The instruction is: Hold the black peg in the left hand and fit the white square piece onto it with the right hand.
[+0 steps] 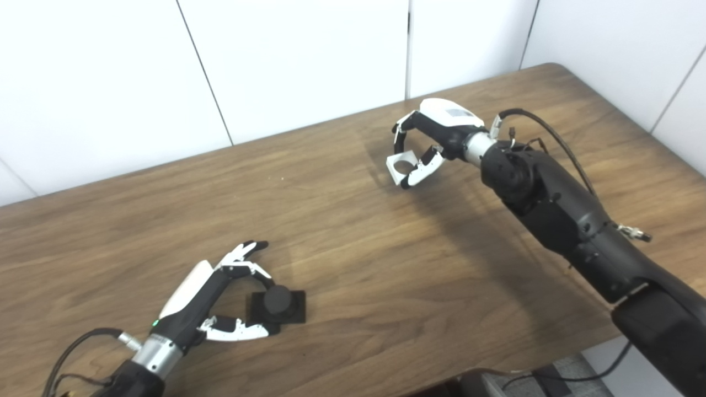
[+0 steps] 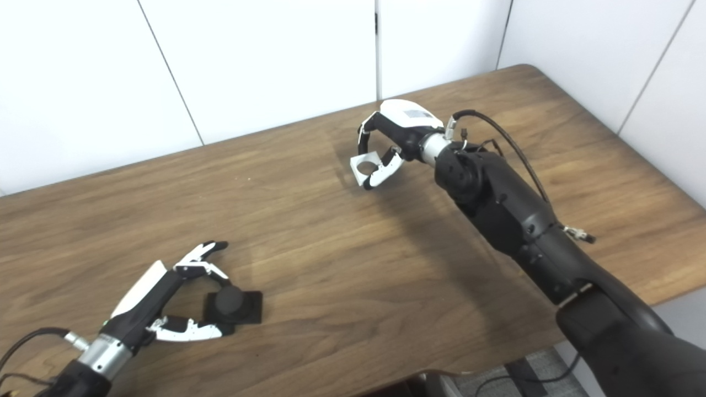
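The black peg (image 1: 277,305), a round stud on a square black base, rests on the table (image 1: 353,264) at the lower left. My left hand (image 1: 212,300) is around its left side, curled fingers (image 1: 259,275) touching the far edge and the thumb (image 1: 242,331) against the near corner; one finger points away, straight. The white square piece (image 1: 401,165), with a round hole, sits tilted in my right hand (image 1: 436,135) at the far middle of the table, pinched between fingers above and thumb below. Whether it is clear of the table cannot be told.
The wooden table meets a white panelled wall (image 1: 309,60) at the back. Its right edge (image 1: 651,132) and near edge (image 1: 419,380) are in view. My right forearm (image 1: 557,215) slants across the table's right side. A dark seat and cables (image 1: 524,380) lie below the near edge.
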Available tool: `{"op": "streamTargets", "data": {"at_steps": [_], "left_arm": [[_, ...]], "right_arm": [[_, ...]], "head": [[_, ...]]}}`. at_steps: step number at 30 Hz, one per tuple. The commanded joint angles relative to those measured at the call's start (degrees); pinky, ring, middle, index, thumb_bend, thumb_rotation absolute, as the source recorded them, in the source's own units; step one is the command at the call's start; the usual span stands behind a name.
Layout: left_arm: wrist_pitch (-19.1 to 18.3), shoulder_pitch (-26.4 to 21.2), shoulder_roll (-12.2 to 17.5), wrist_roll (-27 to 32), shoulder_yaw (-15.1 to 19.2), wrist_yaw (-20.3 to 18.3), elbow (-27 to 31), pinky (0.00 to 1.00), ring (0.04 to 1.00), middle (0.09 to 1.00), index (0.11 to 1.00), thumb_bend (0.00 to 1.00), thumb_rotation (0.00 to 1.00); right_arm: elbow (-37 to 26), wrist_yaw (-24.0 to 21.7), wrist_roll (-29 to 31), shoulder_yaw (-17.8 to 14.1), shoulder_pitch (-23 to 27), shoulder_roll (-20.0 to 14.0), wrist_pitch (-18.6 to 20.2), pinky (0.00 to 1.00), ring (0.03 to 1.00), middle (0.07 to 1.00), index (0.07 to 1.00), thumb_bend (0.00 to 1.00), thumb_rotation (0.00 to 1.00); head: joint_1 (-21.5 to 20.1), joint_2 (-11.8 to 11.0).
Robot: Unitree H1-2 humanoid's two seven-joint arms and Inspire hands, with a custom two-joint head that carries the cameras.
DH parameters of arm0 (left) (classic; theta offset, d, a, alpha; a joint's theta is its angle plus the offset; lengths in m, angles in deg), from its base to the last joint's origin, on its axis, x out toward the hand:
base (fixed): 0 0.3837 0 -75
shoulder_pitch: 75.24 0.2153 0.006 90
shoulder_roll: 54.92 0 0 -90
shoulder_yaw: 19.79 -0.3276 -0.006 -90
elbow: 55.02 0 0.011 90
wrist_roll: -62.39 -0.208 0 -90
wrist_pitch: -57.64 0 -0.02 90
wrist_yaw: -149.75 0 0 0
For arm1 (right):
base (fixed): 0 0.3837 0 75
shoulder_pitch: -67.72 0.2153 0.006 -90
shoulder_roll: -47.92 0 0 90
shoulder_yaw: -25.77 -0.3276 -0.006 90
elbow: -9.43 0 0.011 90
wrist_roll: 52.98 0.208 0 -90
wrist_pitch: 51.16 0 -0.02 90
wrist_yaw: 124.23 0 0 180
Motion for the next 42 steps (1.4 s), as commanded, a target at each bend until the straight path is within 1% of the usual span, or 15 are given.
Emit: {"op": "streamTargets", "data": {"at_steps": [1,3,7,8,10,11,16,21,22,24,25,26,30,36,42], "left_arm": [[-2.3,0.7,0.3,-1.6,-1.1,-1.4,-3.4,0.99,1.0,0.959,0.49,0.52,0.07],[-2.8,0.7,0.1,-1.9,-1.3,-1.4,-3.4,1.0,1.0,0.962,0.49,0.52,0.07],[-2.9,0.5,-0.6,-2.3,-1.6,-0.9,-4.0,1.0,1.0,0.967,0.49,0.52,0.07],[-2.9,0.4,-0.8,-2.4,-1.8,-0.8,-4.2,1.0,1.0,0.968,0.49,0.52,0.07],[-3.2,0.3,-1.1,-2.6,-2.0,-0.6,-4.3,1.0,1.0,0.969,0.49,0.52,0.07],[-3.5,0.3,-1.4,-2.8,-2.1,-0.6,-4.3,1.0,1.0,0.97,0.491,0.52,0.07],[-3.6,-0.2,-2.1,-4.7,-2.9,0.1,-4.6,1.0,1.0,0.972,0.491,0.52,0.08],[-4.2,-0.3,-2.9,-4.8,-3.1,0.5,-5.0,1.0,1.0,0.973,0.491,0.52,0.08],[-4.3,-0.4,-3.0,-4.8,-3.2,0.6,-5.0,1.0,1.0,0.974,0.491,0.52,0.08],[-4.6,-0.7,-3.2,-5.0,-3.5,0.7,-5.2,1.0,1.0,0.975,0.491,0.52,0.08],[-4.8,-0.8,-3.3,-5.1,-3.6,0.7,-5.3,1.0,1.0,0.976,0.491,0.52,0.08],[-4.8,-0.9,-3.5,-5.3,-3.7,0.9,-5.5,1.0,1.0,0.977,0.491,0.52,0.08],[-5.3,-1.2,-4.2,-5.3,-3.9,1.1,-6.0,1.0,1.0,0.979,0.491,0.52,0.08],[-5.3,-1.3,-4.8,-5.8,-4.2,1.6,-6.0,1.0,1.0,0.978,0.49,0.52,0.08],[-5.4,-1.3,-4.8,-5.6,-4.4,1.6,-5.9,1.0,1.0,0.981,0.49,0.52,0.08]], "right_arm": [[-2.6,0.4,0.4,-0.9,1.9,-0.6,-2.7,0.87,0.899,0.812,0.482,0.5,0.14],[-3.1,0.3,0.3,-0.7,1.9,-0.7,-3.4,0.87,0.898,0.812,0.482,0.5,0.14],[-3.9,-0.3,0.9,-0.9,1.7,-0.7,-5.0,0.85,0.895,0.81,0.481,0.5,0.14],[-4.3,-0.5,1.1,-1.0,1.6,-0.8,-5.2,0.85,0.894,0.808,0.481,0.51,0.14],[-4.9,-0.9,1.4,-1.1,1.5,-0.9,-5.7,0.84,0.893,0.807,0.481,0.51,0.14],[-5.2,-1.1,1.6,-1.1,1.5,-1.0,-6.1,0.83,0.891,0.807,0.481,0.51,0.14],[-6.8,-1.7,2.5,-1.4,1.1,-1.0,-7.2,0.8,0.882,0.801,0.481,0.51,0.14],[-7.4,-2.0,2.6,-1.3,1.0,-0.7,-8.4,0.79,0.875,0.798,0.481,0.51,0.14],[-7.5,-2.0,2.8,-1.3,1.0,-0.6,-8.7,0.78,0.873,0.797,0.481,0.51,0.14],[-7.6,-2.3,3.9,-1.5,1.0,-0.6,-9.6,0.78,0.873,0.797,0.481,0.51,0.14],[-7.7,-2.4,4.2,-1.5,1.0,-0.6,-10.0,0.77,0.872,0.796,0.48,0.51,0.14],[-7.8,-2.5,4.5,-1.6,0.9,-0.6,-10.3,0.77,0.87,0.795,0.48,0.51,0.14],[-8.8,-2.8,5.5,-2.0,0.6,-0.6,-11.4,0.76,0.869,0.79,0.481,0.51,0.14],[-13.1,-5.1,5.5,-1.6,-0.2,-0.2,-10.1,0.77,0.874,0.793,0.481,0.51,0.14],[-15.6,-6.8,6.4,-1.4,-0.6,0.8,-10.6,0.75,0.867,0.786,0.481,0.51,0.13]], "head": [[0.1,0.0],[2.7,0.4],[5.5,0.8],[7.4,1.1],[8.4,1.4],[10.0,1.5],[13.4,1.8],[16.3,2.2],[16.3,2.2],[19.2,2.7],[19.2,2.7],[20.4,2.9],[21.8,3.4],[23.1,3.8],[23.7,4.2]]}}
